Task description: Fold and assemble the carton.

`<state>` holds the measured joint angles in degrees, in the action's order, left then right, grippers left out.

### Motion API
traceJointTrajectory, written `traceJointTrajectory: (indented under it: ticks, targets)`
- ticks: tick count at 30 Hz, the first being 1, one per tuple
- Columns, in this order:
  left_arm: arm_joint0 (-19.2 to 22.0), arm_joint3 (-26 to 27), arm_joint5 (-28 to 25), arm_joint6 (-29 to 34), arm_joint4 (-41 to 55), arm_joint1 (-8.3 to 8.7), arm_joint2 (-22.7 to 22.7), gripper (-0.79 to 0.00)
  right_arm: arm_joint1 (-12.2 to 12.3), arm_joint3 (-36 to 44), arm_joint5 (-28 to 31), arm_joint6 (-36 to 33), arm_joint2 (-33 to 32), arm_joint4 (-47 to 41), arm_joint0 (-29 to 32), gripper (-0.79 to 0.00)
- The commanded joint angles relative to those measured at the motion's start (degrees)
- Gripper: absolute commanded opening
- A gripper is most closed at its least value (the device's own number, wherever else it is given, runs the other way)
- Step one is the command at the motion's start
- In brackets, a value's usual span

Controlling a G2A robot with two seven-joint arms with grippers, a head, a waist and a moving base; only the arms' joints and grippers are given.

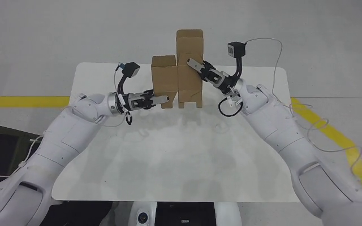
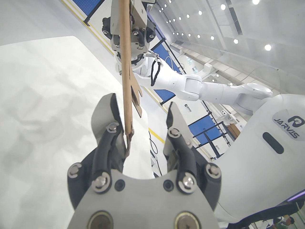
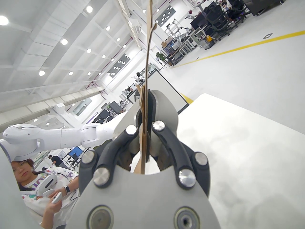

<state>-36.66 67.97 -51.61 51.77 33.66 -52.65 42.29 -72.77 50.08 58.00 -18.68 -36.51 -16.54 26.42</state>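
1. Where the flattened carton (image 1: 189, 68) stands upright between the two pincers, the far edge of the table (image 1: 113, 186) runs just behind it. Broad white tabletop spreads on the robot's side of both pincers.
2. Left gripper (image 2: 142, 101): jaws spread wide. The carton's lower corner lies against one finger (image 2: 115, 115); the other finger stands apart from it.
3. Right gripper (image 3: 145, 96): clamped on the carton, the sheet pinched flat between both pads.
4. Carton runs edge-on from inside the left gripper's gap up to the right gripper beyond it.
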Motion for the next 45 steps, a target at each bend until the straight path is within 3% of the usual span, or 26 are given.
traceJointTrajectory:
  ticks: [1,5,6,7,8,18,28,38,45]
  targets:
    - [0.03,-0.33,1.13,1.62,2.40,-0.17,0.11,-0.785,-0.27,-0.17,0.00,-0.23,-0.51,0.26,0.14,-0.785]
    - [0.23,-0.77,2.49,3.40,4.55,-0.46,0.55,-0.785,-0.78,-0.74,0.00,-1.15,-1.54,0.38,0.34,-0.785]
    - [0.22,-0.75,2.75,3.65,4.75,-0.51,0.63,-0.785,-0.90,-0.93,0.00,-1.43,-1.80,0.26,0.41,-0.570]
    - [0.20,-0.74,2.91,3.82,4.93,-0.56,0.75,-0.785,-1.03,-1.07,0.00,-1.79,-2.05,0.16,0.44,-0.132]
    - [0.16,-0.75,3.10,4.01,5.07,-0.60,0.85,-0.785,-1.14,-1.26,0.00,-2.17,-2.32,0.07,0.47,0.000]
    - [0.72,-1.84,6.56,7.47,4.31,-0.25,2.58,-0.785,-0.30,-2.81,0.00,-7.30,-7.48,3.33,1.25,0.000]
    - [2.87,-1.75,16.97,17.90,3.85,1.37,2.77,-0.785,3.77,1.71,-0.19,-27.80,-13.79,-2.56,3.77,0.000]
    - [3.02,3.12,21.22,22.17,2.73,3.64,1.33,-0.785,7.07,4.57,-6.78,-34.40,-7.41,-7.70,3.17,0.000]
    - [3.25,7.32,20.06,21.01,-1.43,5.70,-1.98,-0.785,9.28,7.30,-11.26,-38.89,-2.62,-14.72,2.02,0.000]
